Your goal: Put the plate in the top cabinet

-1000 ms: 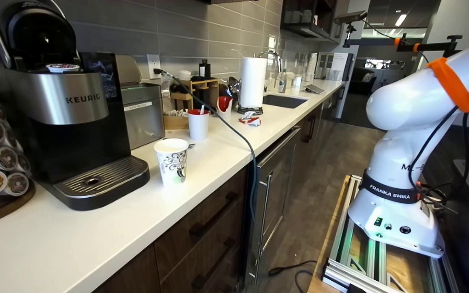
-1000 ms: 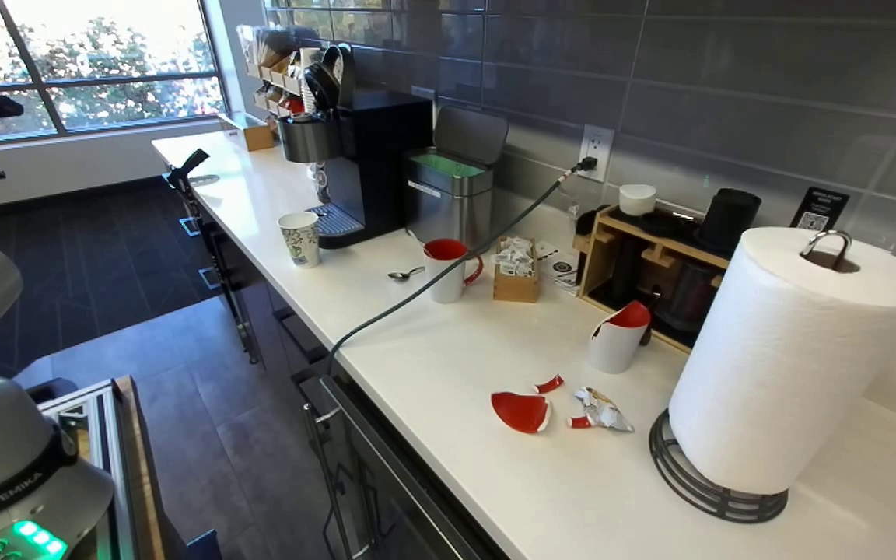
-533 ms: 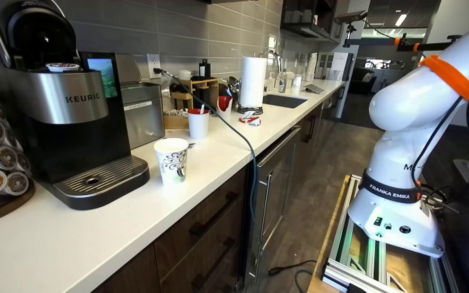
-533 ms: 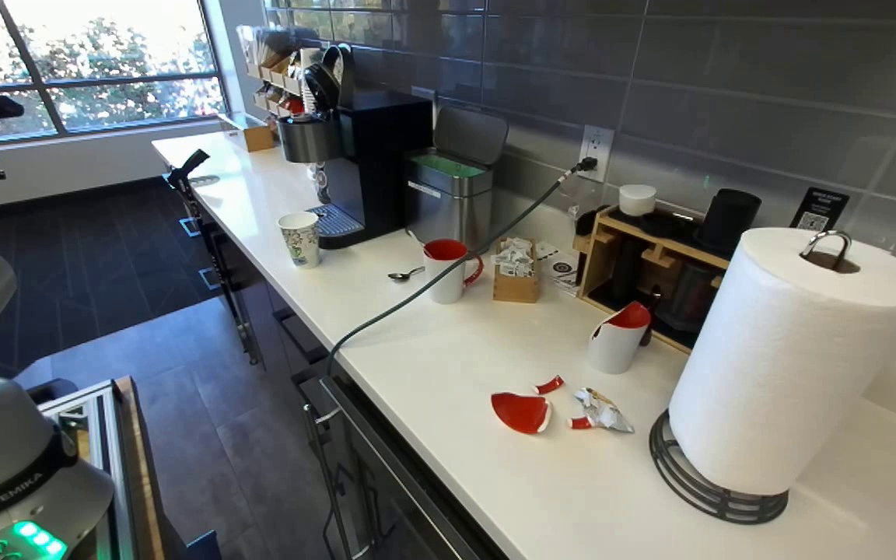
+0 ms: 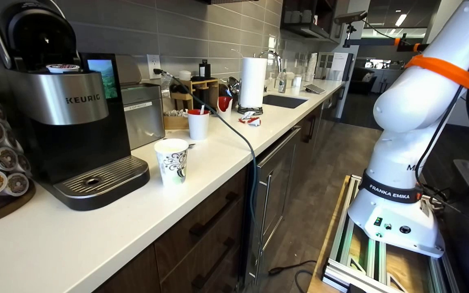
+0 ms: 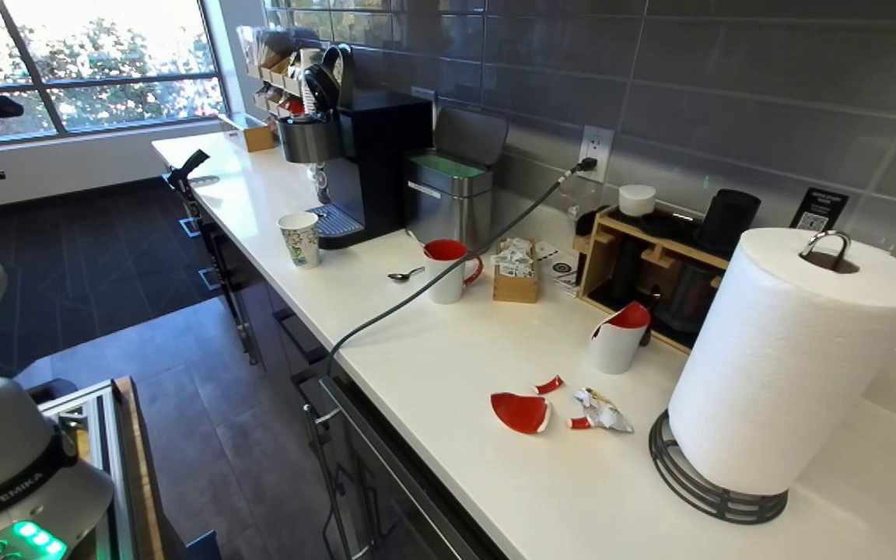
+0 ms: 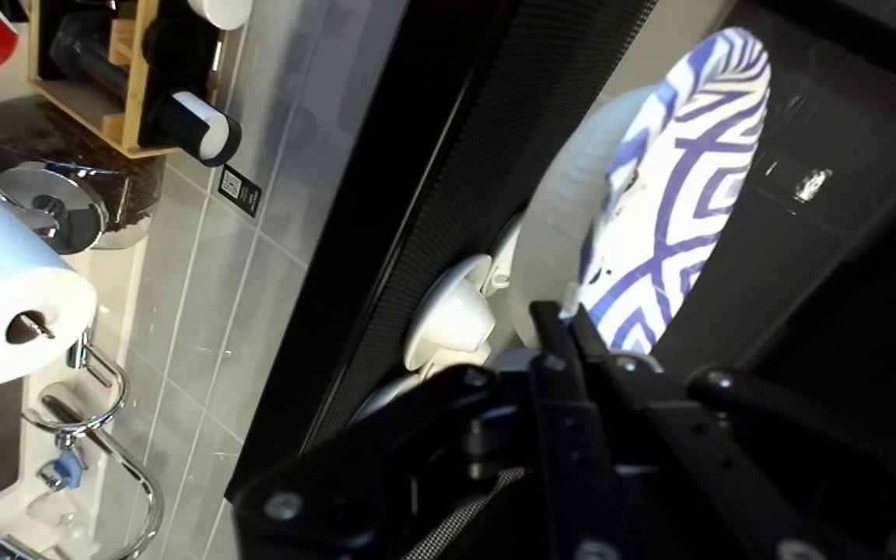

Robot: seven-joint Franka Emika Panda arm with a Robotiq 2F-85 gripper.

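Observation:
The plate (image 7: 677, 206), white with a purple geometric pattern on one face, shows in the wrist view, with its plain back toward the shelf. My gripper (image 7: 568, 315) has its fingertips nearly together on the plate's near rim and holds it. The plate is inside the dark cabinet (image 7: 374, 187), over the black mesh shelf (image 7: 448, 210). I cannot tell whether the plate touches the shelf. Gripper and plate are out of frame in both exterior views, where only the lower arm (image 5: 413, 93) shows. A cabinet underside (image 5: 234, 1) shows at the top edge of an exterior view.
White cups and saucers (image 7: 452, 315) sit on the mesh shelf beside the plate. Below, the counter (image 6: 448, 365) carries a paper towel roll (image 6: 798, 358), broken red mug pieces (image 6: 522, 412), a whole mug (image 6: 446, 280), a paper cup (image 5: 172, 162) and a coffee machine (image 5: 55, 97).
The upper arm link and its orange band have swung left and steeper in an exterior view, while the shoulder has shifted slightly right. The coffee machine's screen has lit up. Counter objects are unmoved.

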